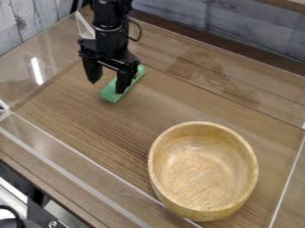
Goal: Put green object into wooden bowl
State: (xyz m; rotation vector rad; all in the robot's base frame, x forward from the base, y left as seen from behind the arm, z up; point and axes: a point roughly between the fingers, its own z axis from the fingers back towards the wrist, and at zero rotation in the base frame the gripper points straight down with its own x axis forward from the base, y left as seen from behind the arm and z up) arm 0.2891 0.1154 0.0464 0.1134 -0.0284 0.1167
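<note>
The green object point(123, 88) is a small bright-green bar lying on the wooden table at the upper left. My black gripper point(109, 77) points straight down over its left end, open. One of the fingers point(93, 72) stands left of the bar, and the other is in front of it, hiding part of it. Whether the fingers touch the bar I cannot tell. The wooden bowl point(163, 145) is large, round and light tan. It sits empty at the lower right, well apart from the gripper.
A clear plastic wall point(71, 151) runs along the table's front and left sides, with another clear panel at the right edge point(291, 178). The brown wooden tabletop point(202, 89) stretches between bar and bowl. A grey wall stands behind.
</note>
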